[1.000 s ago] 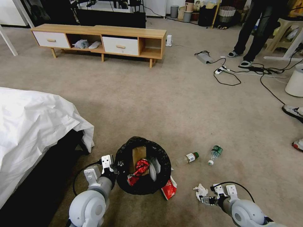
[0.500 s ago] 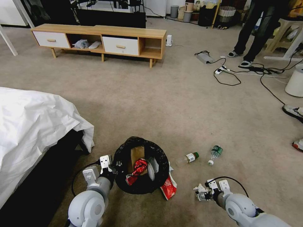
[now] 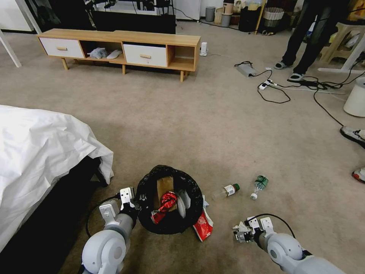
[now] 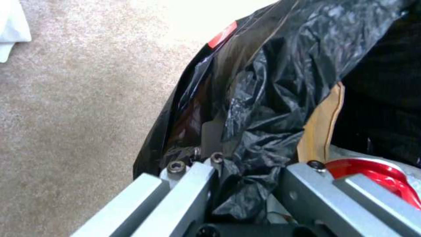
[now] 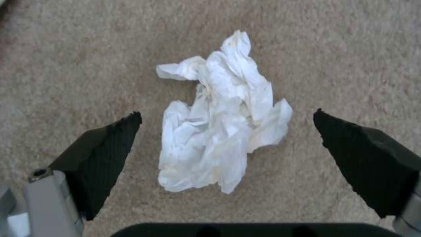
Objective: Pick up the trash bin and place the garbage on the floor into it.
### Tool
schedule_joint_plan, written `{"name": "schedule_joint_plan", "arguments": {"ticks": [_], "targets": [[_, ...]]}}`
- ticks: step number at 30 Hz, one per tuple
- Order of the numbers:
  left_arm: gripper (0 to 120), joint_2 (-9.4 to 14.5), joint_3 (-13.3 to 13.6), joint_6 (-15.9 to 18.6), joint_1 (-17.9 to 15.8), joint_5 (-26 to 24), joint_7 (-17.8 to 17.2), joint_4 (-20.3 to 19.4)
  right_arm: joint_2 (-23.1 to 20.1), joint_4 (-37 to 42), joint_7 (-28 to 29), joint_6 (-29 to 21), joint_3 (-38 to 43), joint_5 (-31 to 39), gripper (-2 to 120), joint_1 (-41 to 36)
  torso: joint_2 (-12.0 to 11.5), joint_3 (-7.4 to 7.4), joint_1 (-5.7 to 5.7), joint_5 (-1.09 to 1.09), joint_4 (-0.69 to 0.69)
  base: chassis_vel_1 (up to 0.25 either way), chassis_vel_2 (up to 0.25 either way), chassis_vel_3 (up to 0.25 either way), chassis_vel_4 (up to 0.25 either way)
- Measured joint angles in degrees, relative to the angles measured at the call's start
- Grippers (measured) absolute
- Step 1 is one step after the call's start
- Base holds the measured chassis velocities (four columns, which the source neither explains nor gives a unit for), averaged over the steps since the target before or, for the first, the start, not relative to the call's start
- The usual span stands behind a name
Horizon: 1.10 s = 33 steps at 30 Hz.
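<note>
The trash bin [image 3: 146, 190], lined with a crinkled black bag, sits low in front of me. My left gripper [image 3: 137, 203] is shut on its near-left rim, and the left wrist view shows the gripper [image 4: 245, 177] pinching the bag [image 4: 272, 92]. Inside the bin lie a brown paper bag [image 3: 164, 185] and a crushed red can [image 3: 166, 203]. A red wrapper [image 3: 203, 227] lies on the floor [image 3: 213, 125] against the bin's right side. Two bottles [image 3: 227, 190] [image 3: 260, 184] lie farther right. My right gripper [image 3: 240, 235] is open, straddling a crumpled white tissue [image 5: 219, 131] on the carpet.
A bed with a white sheet [image 3: 42, 152] stands close on the left. A low wooden cabinet [image 3: 121, 47] is at the back. Black cables and a power strip [image 3: 273, 85], a white bucket [image 3: 355, 99] and a person's shoes [image 3: 351, 133] lie to the right.
My right gripper has moved down, and now straddles the tissue. The bin and left gripper shifted slightly left.
</note>
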Motion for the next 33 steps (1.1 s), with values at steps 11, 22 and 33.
{"name": "schedule_joint_plan", "arguments": {"ticks": [11, 22, 33], "targets": [[0, 0.43, -0.04, -0.01, -0.09, -0.41, 0.01, 0.15, 0.67, -1.24, -0.22, 0.35, 1.04, -0.64, 100, -0.94, 0.0, 0.0, 0.0, -0.01, 0.0, 0.0, 0.0, 0.0, 0.0], [0, 0.58, -0.01, -0.01, -0.13, -0.59, -0.01, 0.21, 0.84, -1.48, -0.25, 0.62, 1.91, -0.69, 100, -0.76, 0.0, 0.0, 0.0, 0.0, 0.01, 0.0, 0.0, 0.0, 0.0], [0, 0.62, 0.49, -0.01, -0.06, -0.36, -0.04, 0.28, -1.62, 0.26, -0.26, 0.93, 7.19, -1.17, 100, -5.76, 0.0, 0.0, 0.0, -0.01, -0.01, 0.0, 0.0, 0.0, 0.0]]}}
